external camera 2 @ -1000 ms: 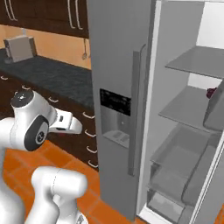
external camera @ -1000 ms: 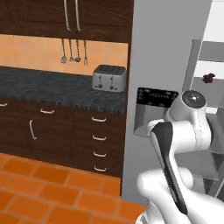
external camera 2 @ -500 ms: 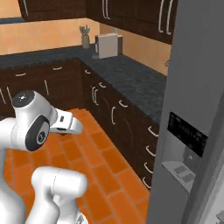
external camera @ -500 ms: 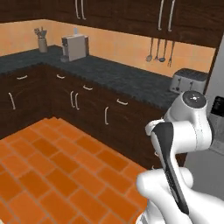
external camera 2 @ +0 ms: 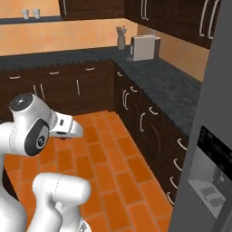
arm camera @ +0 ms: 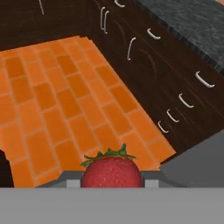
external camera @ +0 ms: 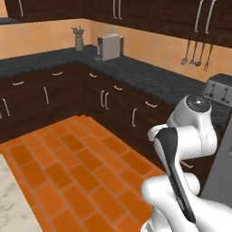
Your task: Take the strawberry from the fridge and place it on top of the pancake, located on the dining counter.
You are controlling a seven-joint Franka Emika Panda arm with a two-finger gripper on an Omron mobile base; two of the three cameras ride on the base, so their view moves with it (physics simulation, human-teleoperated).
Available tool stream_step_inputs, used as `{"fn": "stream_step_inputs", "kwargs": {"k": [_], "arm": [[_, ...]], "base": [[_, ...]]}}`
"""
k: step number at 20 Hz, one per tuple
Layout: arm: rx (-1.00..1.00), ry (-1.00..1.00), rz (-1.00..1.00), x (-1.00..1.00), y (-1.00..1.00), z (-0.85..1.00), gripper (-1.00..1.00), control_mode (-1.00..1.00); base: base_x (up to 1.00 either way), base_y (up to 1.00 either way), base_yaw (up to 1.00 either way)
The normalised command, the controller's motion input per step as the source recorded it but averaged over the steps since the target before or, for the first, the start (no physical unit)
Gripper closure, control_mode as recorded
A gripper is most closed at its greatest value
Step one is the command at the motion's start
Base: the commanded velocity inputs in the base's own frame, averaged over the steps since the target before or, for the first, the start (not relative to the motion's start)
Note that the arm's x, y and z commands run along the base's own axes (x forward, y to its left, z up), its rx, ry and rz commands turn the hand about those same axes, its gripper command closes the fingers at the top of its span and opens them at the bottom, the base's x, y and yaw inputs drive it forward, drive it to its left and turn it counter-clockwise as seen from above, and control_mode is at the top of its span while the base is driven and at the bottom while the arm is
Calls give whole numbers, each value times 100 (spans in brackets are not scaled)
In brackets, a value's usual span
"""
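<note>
**Strawberry Carried Over the Kitchen Floor**

The tool (arm camera: 112, 183) is closed on the strawberry (arm camera: 112, 172). In the hand view the berry sits at the 6 o'clock edge, red with a green leafy cap, pinched between two grey fingers (arm camera: 70, 179) that flank it on either side. The fingertips themselves are largely hidden by the berry, so the exact contact points cannot be judged.

Beyond the berry lies the orange tiled floor (arm camera: 57, 105). Dark wood cabinets (arm camera: 148, 74) with curved pale handles run from 12 o'clock toward 4 o'clock, topped by a dark grey speckled worktop (arm camera: 192, 22).

In the left base view a pale marble slab, probably the dining counter (external camera: 11, 199), shows at 8 o'clock. A toaster (external camera: 222, 88) stands on the dark worktop at 3 o'clock.

In the right base view the grey fridge (external camera 2: 213, 149) occupies 3 to 5 o'clock, its black dispenser panel (external camera 2: 210, 167) facing the camera.
</note>
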Motion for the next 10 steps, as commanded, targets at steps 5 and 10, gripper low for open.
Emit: {"fn": "stream_step_inputs", "kwargs": {"k": [5,10], "arm": [[0,0,0,0,0,0,100,100],[0,0,0,0,0,0,100,100]], "base": [[-75,-29,44],[-89,-5,44]]}}
